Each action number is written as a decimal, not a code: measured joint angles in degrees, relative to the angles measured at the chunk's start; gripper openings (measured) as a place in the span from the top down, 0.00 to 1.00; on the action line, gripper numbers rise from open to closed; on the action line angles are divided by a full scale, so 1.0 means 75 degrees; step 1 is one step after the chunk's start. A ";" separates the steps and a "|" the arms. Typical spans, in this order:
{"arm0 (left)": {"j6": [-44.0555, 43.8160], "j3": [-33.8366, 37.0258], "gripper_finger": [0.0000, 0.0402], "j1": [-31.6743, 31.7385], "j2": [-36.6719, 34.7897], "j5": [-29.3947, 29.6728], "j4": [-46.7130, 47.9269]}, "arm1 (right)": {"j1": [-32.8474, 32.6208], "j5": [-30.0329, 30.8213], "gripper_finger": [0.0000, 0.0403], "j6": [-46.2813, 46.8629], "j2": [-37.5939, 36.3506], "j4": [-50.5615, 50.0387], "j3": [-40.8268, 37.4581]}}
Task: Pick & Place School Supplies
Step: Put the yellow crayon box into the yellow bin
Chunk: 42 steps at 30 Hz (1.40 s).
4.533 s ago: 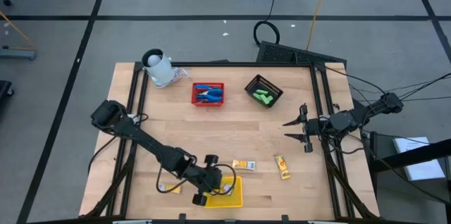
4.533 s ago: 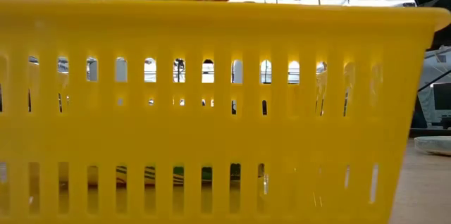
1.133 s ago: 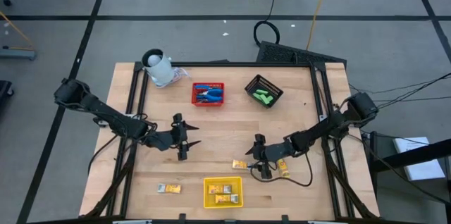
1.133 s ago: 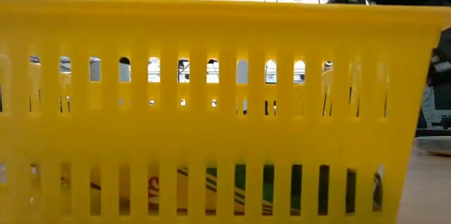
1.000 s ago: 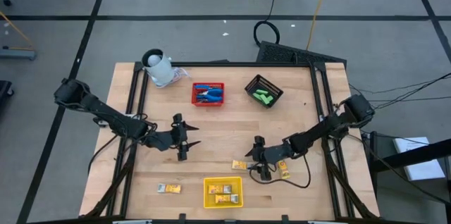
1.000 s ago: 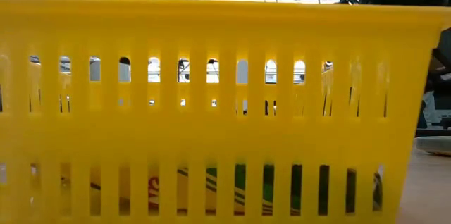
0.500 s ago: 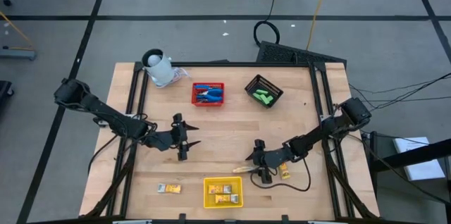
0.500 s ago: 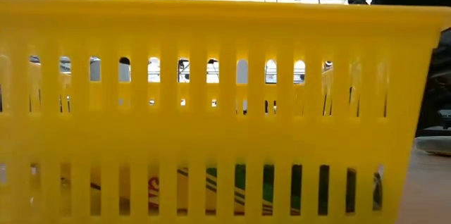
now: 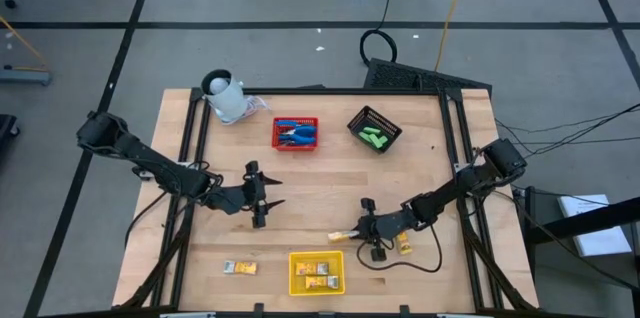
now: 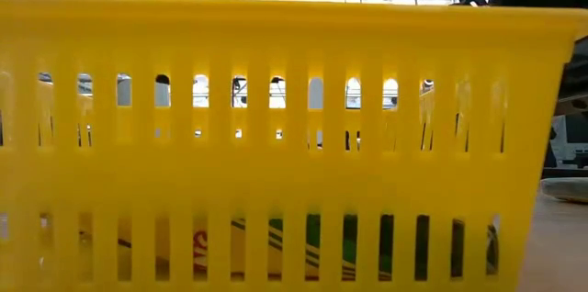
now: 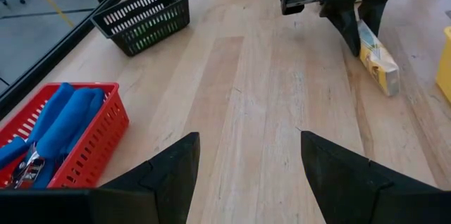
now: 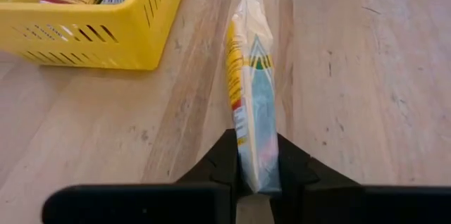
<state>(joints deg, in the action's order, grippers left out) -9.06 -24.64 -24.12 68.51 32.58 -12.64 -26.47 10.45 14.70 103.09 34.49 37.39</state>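
Note:
My right gripper (image 9: 358, 234) is near the table's middle front, shut on a yellow-orange packet (image 9: 340, 236), right of the yellow basket (image 9: 316, 272). That basket has packets lying in it. A second packet (image 9: 403, 246) lies beside my right arm, and a third (image 9: 240, 268) lies left of the basket. Blue-handled tools (image 9: 293, 134) lie in the red basket and green blocks (image 9: 373, 139) in the black basket. My left gripper (image 9: 262, 201) hovers open at centre left, holding nothing. My right gripper pinches the packet's right-hand end (image 12: 255, 171) between its two fingers, one on each flat face. The fingers come from the table's right, slanting down, in line with the packet's length. The packet stands on edge, reaching left; whether it is clear of the wood I cannot tell.
The red basket (image 11: 84, 136) and the black basket (image 11: 144, 16) stand at the table's far middle. A white object (image 9: 225, 96) sits at the far left corner. Bare wood lies between my two arms. In the low view the yellow basket's slotted wall (image 10: 276, 145) fills the picture.
My right gripper has moved well to the left and toward the table's near edge, come down and shut on the packet. The packet, which lay flat before, now stands on edge between the fingers.

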 joint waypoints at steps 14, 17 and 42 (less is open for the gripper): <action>0.0008 0.0000 0.38 0.0000 0.0000 0.0002 0.0006 | 0.0067 0.0643 0.92 -0.0446 -0.0085 0.0225 0.0000; 0.0015 0.0000 0.38 0.0002 0.0000 0.0002 0.0010 | 0.0142 0.0846 0.92 -0.0579 -0.0178 0.0098 -0.0001; 0.0220 -0.0003 0.38 0.0012 0.0003 0.0075 -0.0175 | -0.0277 0.0136 0.92 -0.1767 0.0418 -0.0086 0.2608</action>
<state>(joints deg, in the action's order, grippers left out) -7.41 -24.67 -24.03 68.53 33.15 -13.96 -28.55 11.46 1.44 106.23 33.84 56.95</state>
